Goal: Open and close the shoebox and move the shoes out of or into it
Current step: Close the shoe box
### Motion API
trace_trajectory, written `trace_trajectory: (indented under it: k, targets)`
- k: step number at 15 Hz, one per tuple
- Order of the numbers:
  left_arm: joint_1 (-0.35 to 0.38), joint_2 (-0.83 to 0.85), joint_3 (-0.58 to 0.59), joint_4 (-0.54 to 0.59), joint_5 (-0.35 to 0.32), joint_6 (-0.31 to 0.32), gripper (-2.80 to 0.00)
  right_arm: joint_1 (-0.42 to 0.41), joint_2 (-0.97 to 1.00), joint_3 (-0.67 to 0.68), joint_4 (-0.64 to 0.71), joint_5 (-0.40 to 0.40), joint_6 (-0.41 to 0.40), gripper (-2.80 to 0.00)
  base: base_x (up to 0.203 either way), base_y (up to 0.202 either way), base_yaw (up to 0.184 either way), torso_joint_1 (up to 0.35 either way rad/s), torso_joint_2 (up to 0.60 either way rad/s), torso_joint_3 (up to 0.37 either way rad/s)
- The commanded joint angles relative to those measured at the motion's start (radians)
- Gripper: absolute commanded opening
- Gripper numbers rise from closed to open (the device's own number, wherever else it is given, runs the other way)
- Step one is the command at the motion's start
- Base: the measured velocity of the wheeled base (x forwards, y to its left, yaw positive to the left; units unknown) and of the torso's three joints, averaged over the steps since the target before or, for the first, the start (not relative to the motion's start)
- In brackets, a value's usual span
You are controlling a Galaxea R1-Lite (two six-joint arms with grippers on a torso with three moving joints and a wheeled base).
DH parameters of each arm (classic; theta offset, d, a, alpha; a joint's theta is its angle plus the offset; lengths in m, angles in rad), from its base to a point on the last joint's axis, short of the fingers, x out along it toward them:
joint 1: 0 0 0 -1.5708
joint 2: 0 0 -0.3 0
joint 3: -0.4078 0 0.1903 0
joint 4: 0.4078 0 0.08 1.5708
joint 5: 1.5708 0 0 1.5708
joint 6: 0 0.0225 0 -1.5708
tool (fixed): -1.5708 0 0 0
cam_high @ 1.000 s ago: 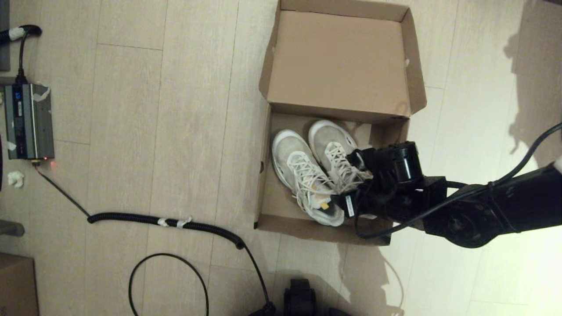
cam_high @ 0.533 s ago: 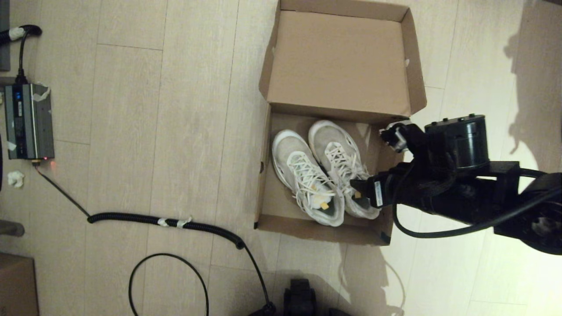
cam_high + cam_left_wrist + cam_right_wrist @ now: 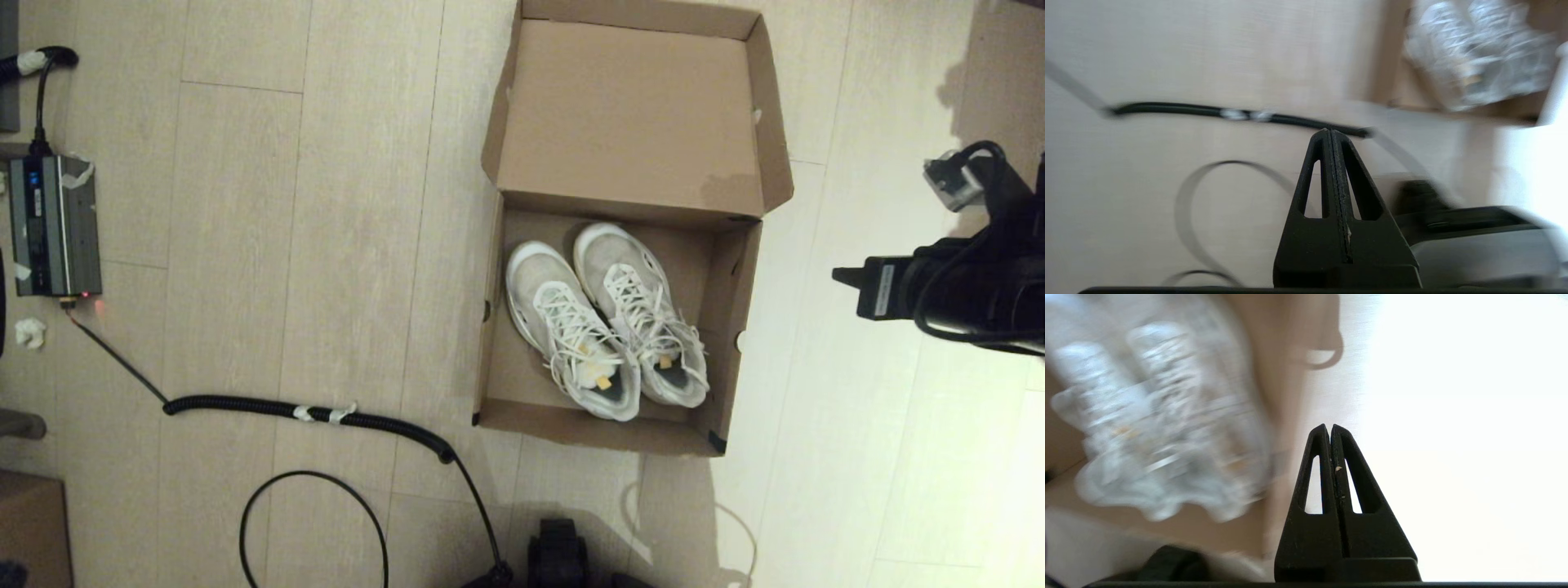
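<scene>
Nearest you in the head view, a black part of the robot's base (image 3: 558, 549) sits at the bottom edge, with a thin black cable loop (image 3: 310, 523) and a coiled black cable (image 3: 310, 411) crossing the floor (image 3: 245, 204) to its left. Your left gripper (image 3: 1332, 134) hangs over that stretch of floor, fingers pressed together with nothing between them; it shows only in its own wrist view, with the coiled cable just beyond its tip.

Past the cables, the shoebox (image 3: 486, 327) stands open on the floor with its lid (image 3: 629, 114) folded flat away from you. The shoes (image 3: 608, 318) lie side by side inside, toes toward the lid and heels toward you, filling the left and middle of the box and leaving a bare strip of cardboard along its right wall. A dark tape patch marks the box's near right corner.

Your right gripper (image 3: 1330, 428) is closed and empty, out over bare floor to the right of the box, clear of its right wall; the right arm (image 3: 955, 286) shows at the right edge of the head view. The floor between that arm and the box is open.

A second ago that arm was down inside the box over the right shoe; half a second ago it was above the right wall. The shoes have not shifted since.

At the far left lies a grey power unit (image 3: 53, 224).
</scene>
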Motion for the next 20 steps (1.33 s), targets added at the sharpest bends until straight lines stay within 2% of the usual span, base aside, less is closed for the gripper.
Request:
trace_trajectory:
  k: [1, 3, 6, 8, 11, 13, 15, 20]
  targets:
    - [-0.010, 0.407, -0.123, -0.071, -0.056, -0.097, -2.80, -0.122, 0.091, -0.089, 0.032, 0.157, -0.012, -2.80, 0.000, 0.000, 0.000, 0.000, 0.00, 0.000]
    - [-0.014, 0.686, -0.269, -0.145, -0.140, -0.187, -2.80, -0.177, 0.198, -0.231, 0.052, 0.303, -0.019, -2.80, 0.000, 0.000, 0.000, 0.000, 0.00, 0.000]
    - [-0.018, 1.054, -0.589, -0.215, -0.322, -0.344, -2.80, -0.205, 0.377, -0.465, 0.061, 0.477, -0.002, -2.80, 0.000, 0.000, 0.000, 0.000, 0.00, 0.000]
    - [-0.026, 1.256, -0.788, -0.242, -0.430, -0.427, -2.80, -0.212, 0.483, -0.625, 0.060, 0.577, 0.062, -2.80, 0.000, 0.000, 0.000, 0.000, 0.00, 0.000]
    - [-0.081, 1.481, -1.023, -0.265, -0.509, -0.494, -2.80, -0.228, 0.662, -0.817, -0.016, 0.670, 0.158, -2.80, 0.000, 0.000, 0.000, 0.000, 0.00, 0.000]
    - [-0.146, 1.557, -1.090, -0.281, -0.529, -0.509, -2.80, -0.235, 0.752, -0.912, -0.106, 0.720, 0.252, -2.80, 0.000, 0.000, 0.000, 0.000, 0.00, 0.000]
    - [-0.195, 1.580, -1.095, -0.314, -0.530, -0.510, -2.80, -0.243, 0.798, -0.954, -0.188, 0.793, 0.401, -2.80, 0.000, 0.000, 0.000, 0.000, 0.00, 0.000]
    - [-0.256, 1.577, -1.031, -0.336, -0.469, -0.510, -2.80, -0.236, 0.853, -0.957, -0.559, 0.840, 0.835, -2.80, 0.000, 0.000, 0.000, 0.000, 0.00, 0.000]
